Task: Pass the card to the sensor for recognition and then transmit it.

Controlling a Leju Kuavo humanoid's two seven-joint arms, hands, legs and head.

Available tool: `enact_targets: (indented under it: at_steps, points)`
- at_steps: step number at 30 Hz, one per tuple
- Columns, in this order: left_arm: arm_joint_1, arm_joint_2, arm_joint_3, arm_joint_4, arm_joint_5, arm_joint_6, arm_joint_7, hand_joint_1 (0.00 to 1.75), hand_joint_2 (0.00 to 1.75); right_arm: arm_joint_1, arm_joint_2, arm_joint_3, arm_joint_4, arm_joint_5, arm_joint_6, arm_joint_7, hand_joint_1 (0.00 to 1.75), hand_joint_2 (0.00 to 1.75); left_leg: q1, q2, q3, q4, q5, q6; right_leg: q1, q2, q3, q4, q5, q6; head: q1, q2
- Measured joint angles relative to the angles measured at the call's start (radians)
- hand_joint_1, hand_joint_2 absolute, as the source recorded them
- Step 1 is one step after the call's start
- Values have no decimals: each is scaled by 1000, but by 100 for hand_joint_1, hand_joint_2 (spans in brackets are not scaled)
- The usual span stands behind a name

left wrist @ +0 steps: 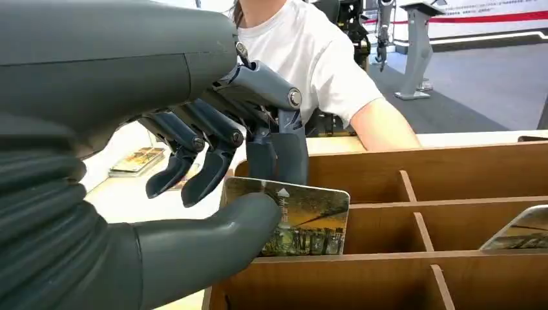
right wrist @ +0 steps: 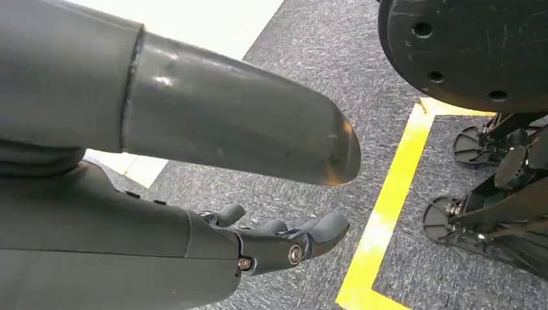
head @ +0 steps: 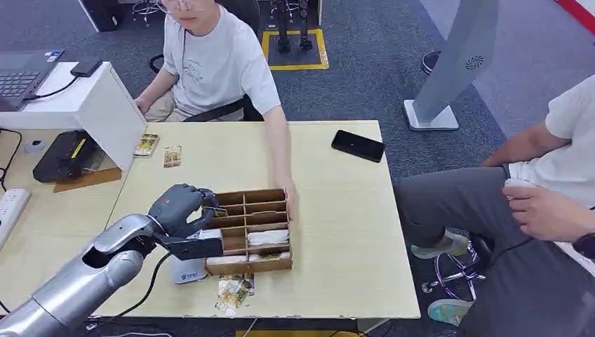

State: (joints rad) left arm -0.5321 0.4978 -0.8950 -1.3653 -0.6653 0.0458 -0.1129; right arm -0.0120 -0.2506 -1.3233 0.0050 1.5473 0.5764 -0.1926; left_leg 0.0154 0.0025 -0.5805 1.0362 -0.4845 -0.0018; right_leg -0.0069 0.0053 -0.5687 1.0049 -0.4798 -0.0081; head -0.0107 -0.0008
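Left hand (left wrist: 213,194) pinches a card (left wrist: 304,219) over the wooden divider box (head: 249,228).

The card sits between the thick thumb and a dark finger, its free end reaching past the fingertips over a compartment on the box's left side, toward the far end; the other fingers (left wrist: 194,161) curl loosely just behind it. Just beneath and behind the hand on the table (head: 337,210) lies a white sensor pad (head: 188,272), touching the box's side. Beyond the hand, across the box, a person's hand (head: 286,193) rests against its right side. Loose cards (head: 235,291) lie on the table in front of the box. The right hand (right wrist: 271,242) hangs above grey carpet and a yellow floor line (right wrist: 388,206), holding nothing, fingers gently bent and apart.
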Motion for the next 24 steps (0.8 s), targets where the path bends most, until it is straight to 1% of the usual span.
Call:
enact_targets:
  at_steps: [4, 7, 8, 10, 13, 16, 19, 22, 24]
  points:
    - [0, 0, 0, 0, 0, 0, 0, 150, 175, 0, 0, 0, 0, 0, 0, 0, 0, 0, 0, 0, 0, 0, 0, 0, 0, 0, 0, 0, 0, 0, 0, 0]
    - [0, 0, 0, 0, 2, -2, -2, 157, 175, 0, 0, 0, 0, 0, 0, -1, 0, 0, 0, 0, 0, 0, 0, 0, 0, 0, 0, 0, 0, 0, 0, 0]
    - [0, 0, 0, 0, 2, -2, -3, 166, 175, 0, 0, 0, 0, 0, 0, -3, 0, 0, 0, 0, 0, 0, 0, 0, 0, 0, 0, 0, 0, 0, 0, 0]
    - [0, 0, 0, 0, 2, -3, -3, 175, 175, 0, 0, 0, 0, 1, 0, -4, 0, 0, 0, 0, 0, 0, 0, 0, 0, 0, 0, 0, 0, 0, 0, 0]
    - [1, 0, 0, 0, 18, 0, -15, 175, 175, 0, 0, 0, 0, 1, 0, -7, 0, 0, 0, 0, 0, 0, 0, 0, 0, 0, 0, 0, 0, 0, 0, 0]
    - [1, 4, 3, -2, 78, -2, -37, 175, 175, 1, 0, 0, 0, 1, 2, -14, 0, 0, 0, 0, 0, 0, 0, 0, 0, 0, 0, 0, 0, 0, 0, 0]
    - [-13, 39, 33, -37, 184, -42, -53, 175, 175, 4, -2, 0, 0, 1, 4, -23, 0, 0, 1, 1, 0, 0, 0, 0, 0, 1, 0, 0, 0, 0, 0, 0]
    - [-39, 65, 62, -64, 212, -62, -56, 175, 175, 5, -4, 0, 0, 1, 5, -28, 0, 0, 0, 0, 0, 0, 0, 0, 0, 0, 0, 0, 0, 0, 0, 0]
    - [-54, 83, 68, -83, 259, -75, -66, 175, 175, 6, -5, 0, 0, 1, 5, -35, 0, 0, 1, 0, 0, 0, 0, -1, 0, 1, 0, 0, 0, 0, 0, 0]
